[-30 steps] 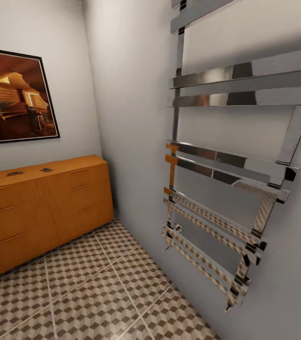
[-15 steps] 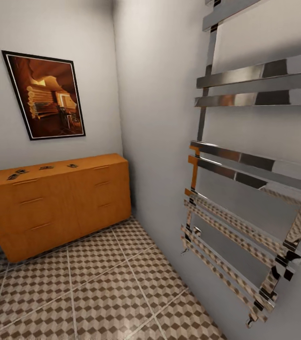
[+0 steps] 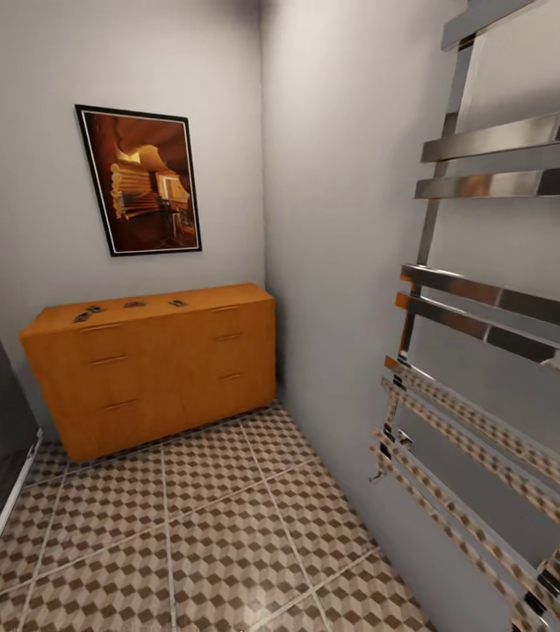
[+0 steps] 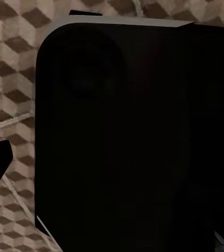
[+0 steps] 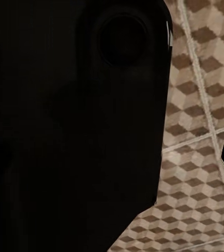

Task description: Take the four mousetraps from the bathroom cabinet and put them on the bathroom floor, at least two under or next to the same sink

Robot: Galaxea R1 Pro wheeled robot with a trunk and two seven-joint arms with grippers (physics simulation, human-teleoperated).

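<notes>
Tiled bathroom floor fronts cabinet bearing mousetraps.

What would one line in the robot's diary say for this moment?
phase: approaching | cabinet: drawers shut | mousetraps: small items on cabinet top | bathroom floor: no traps in sight | grippers: state unclear

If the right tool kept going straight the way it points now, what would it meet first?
Most likely the floor: the right wrist view looks along the tool at patterned tiles. A large dark body blocks much of that view, and depth is unclear, so it may come first.
</notes>
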